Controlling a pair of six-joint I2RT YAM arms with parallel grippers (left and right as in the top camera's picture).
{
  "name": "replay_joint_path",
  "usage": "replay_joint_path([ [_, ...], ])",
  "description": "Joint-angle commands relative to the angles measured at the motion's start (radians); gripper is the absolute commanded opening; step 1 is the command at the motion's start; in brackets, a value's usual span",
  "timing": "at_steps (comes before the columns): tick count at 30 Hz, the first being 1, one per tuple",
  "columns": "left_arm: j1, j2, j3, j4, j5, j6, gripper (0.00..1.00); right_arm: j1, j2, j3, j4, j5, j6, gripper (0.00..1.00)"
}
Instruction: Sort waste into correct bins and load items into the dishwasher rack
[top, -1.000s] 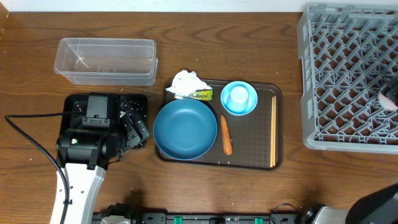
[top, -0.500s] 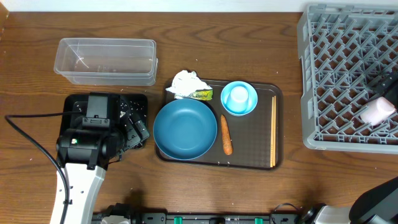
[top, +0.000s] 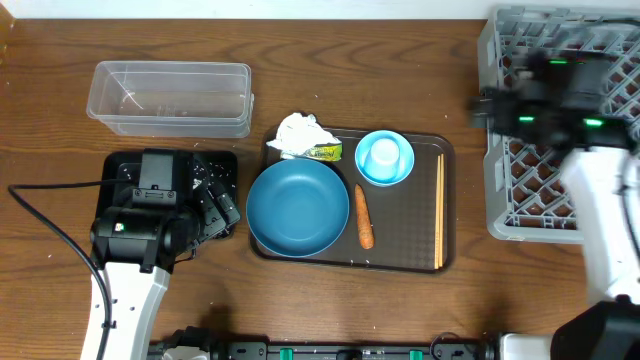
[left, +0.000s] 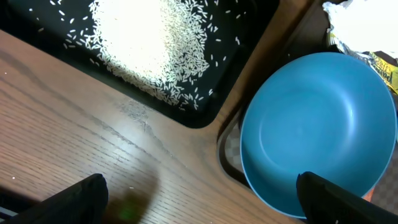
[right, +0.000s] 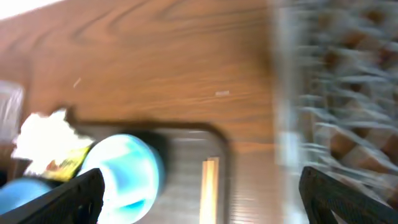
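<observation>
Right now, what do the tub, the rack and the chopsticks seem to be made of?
Tub: clear, glossy plastic, it seems; the table shows through its walls.
Rack: grey matte plastic, probably; moulded lattice.
Chopsticks: likely wood or bamboo; pale tan, thin, no shine.

Brown serving tray (top: 400, 225) mid wooden table (top: 350, 60); black cable (top: 45, 222) at left edge
</observation>
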Motion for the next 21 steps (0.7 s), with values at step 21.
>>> replay_joint_path([
  [21,0.004,0.0,0.015,-0.003,-0.001,-0.009,0.99,0.408,0.251,0.018,0.066,0.218,0.128,0.99],
])
